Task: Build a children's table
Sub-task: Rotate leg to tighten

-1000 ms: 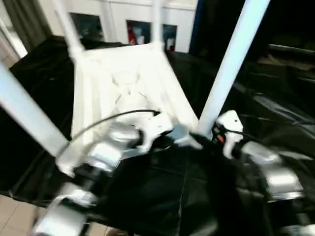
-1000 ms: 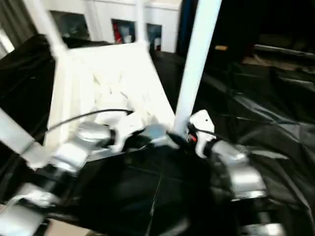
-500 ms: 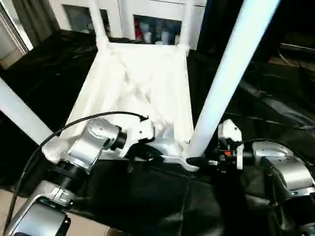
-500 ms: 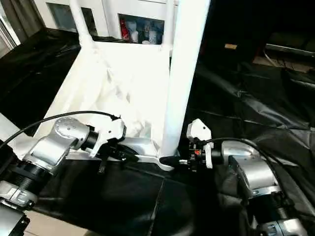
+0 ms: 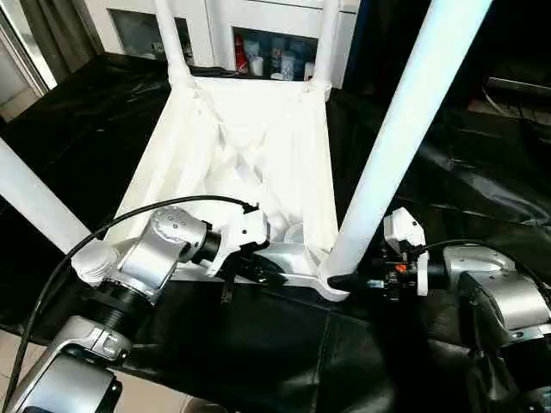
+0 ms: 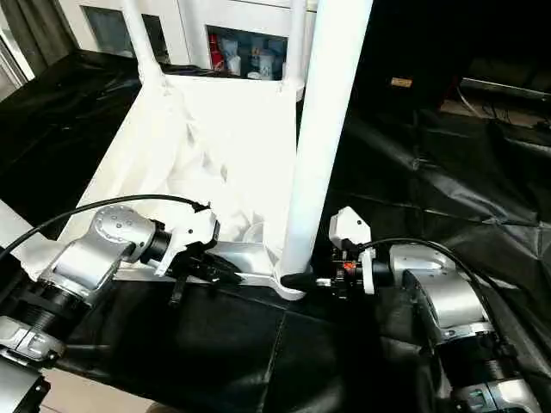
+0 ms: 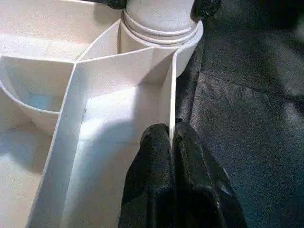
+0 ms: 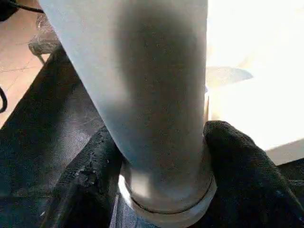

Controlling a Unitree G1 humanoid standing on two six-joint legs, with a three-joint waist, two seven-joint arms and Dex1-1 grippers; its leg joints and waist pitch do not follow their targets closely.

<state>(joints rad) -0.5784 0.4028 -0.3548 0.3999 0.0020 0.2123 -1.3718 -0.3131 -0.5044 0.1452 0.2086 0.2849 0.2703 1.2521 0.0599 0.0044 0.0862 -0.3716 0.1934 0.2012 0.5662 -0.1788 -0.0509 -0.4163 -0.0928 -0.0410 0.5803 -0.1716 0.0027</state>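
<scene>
The children's table lies upside down on the black cloth, its white tabletop [image 5: 250,146] showing its ribbed underside. Its legs stand up from the corner sockets: the near right leg [image 5: 405,129], the near left leg [image 5: 34,202] and two far legs [image 5: 170,39]. My left gripper [image 5: 258,271] is shut on the thin near rim [image 7: 172,95], pinching it between both fingers [image 7: 152,161]. My right gripper [image 6: 297,281] is shut on the near right leg's base [image 8: 161,95], one finger [image 8: 237,156] on each side just above the socket collar.
The black-draped work table [image 5: 448,181] spreads out wrinkled to the right and left. White cabinets with glass doors [image 5: 258,47] stand behind it. Tiled floor [image 5: 21,366] shows past the table's near left edge. A black cable [image 5: 103,232] arcs over my left forearm.
The whole picture swung and then steadied, so the camera moved. Both grippers keep their holds on the rim and the leg, and the table has not clearly shifted.
</scene>
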